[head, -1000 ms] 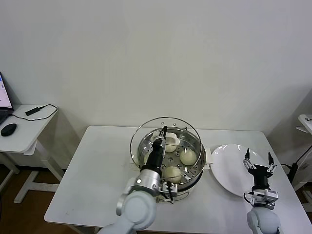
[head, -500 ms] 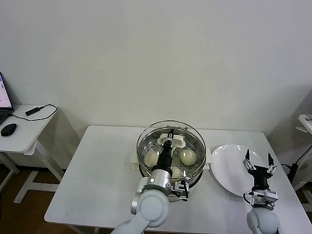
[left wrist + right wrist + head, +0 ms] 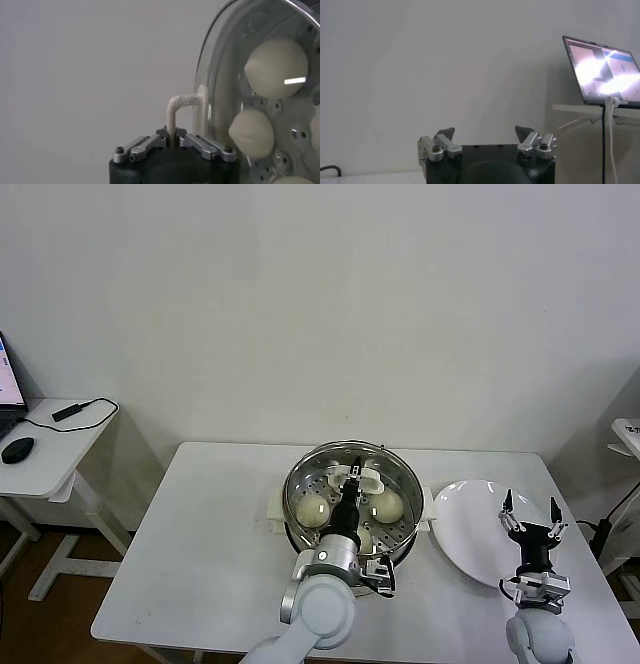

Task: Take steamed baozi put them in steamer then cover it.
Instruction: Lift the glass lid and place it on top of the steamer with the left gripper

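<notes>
The steamer [image 3: 403, 544] stands mid-table, and through the glass the head view shows three steamed baozi: [image 3: 311, 509], [image 3: 386, 505], and one partly hidden [image 3: 366, 540]. A clear glass lid [image 3: 385, 469] lies level over the steamer's rim. My left gripper [image 3: 351, 486] is shut on its white handle [image 3: 356, 476]. The left wrist view shows that gripper [image 3: 172, 132] pinching the handle [image 3: 182, 102], with the lid [image 3: 225, 75] and four baozi [image 3: 276, 67] [image 3: 251, 133] behind it. My right gripper [image 3: 530, 520] hangs open over the white plate [image 3: 470, 524], holding nothing, as the right wrist view [image 3: 485, 134] confirms.
The white table [image 3: 210, 524] carries the steamer and the plate to its right. A side desk [image 3: 45, 459] with a mouse [image 3: 18, 449] stands at far left. A laptop [image 3: 605, 72] shows in the right wrist view.
My left gripper has carried the lid rightward and down, from tilted over the steamer's left side to level and centred over its rim. The right arm has not moved.
</notes>
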Available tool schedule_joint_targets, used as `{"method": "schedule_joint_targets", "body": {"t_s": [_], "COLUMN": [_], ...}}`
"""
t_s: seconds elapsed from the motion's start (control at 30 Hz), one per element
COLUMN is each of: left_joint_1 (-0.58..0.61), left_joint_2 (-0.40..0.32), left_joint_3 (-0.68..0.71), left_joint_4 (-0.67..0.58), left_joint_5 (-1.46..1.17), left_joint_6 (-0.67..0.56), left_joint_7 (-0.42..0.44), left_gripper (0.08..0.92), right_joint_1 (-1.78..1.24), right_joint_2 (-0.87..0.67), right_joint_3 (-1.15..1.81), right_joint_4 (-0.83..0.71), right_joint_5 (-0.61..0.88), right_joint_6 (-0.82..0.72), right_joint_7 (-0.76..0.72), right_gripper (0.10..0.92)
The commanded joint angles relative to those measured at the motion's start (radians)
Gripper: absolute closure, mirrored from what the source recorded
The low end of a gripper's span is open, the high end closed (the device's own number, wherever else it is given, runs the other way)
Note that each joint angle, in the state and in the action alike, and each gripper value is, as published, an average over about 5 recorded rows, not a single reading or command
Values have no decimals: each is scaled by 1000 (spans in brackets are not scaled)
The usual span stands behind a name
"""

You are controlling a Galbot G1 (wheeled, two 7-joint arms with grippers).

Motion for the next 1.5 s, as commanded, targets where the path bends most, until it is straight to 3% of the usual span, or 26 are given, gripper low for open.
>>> {"method": "schedule_joint_targets", "body": {"t_s": [0.03, 1.17, 1.27, 1.5], "left_joint_1": [6, 24, 27, 38], "left_joint_2": [-9, -28, -27, -17], "left_joint_3": [-1, -23, -25, -25], "left_joint_4": [18, 28, 22, -17], "left_joint_5": [17, 25, 24, 15], "left_joint_6": [-1, -18, -19, -18], "left_joint_7": [5, 5, 5, 7], "left_gripper": [813, 809, 763, 566], "right_joint_1": [0, 5, 5, 6], "right_joint_2": [1, 0, 0, 5], "right_joint_3": [-1, 4, 3, -1], "right_joint_4": [-3, -4, -3, -2], "right_joint_5": [-1, -5, -5, -12], "right_joint_6": [0, 2, 2, 1], "right_joint_7": [0, 2, 2, 2], "right_gripper": [203, 203, 203, 203]}}
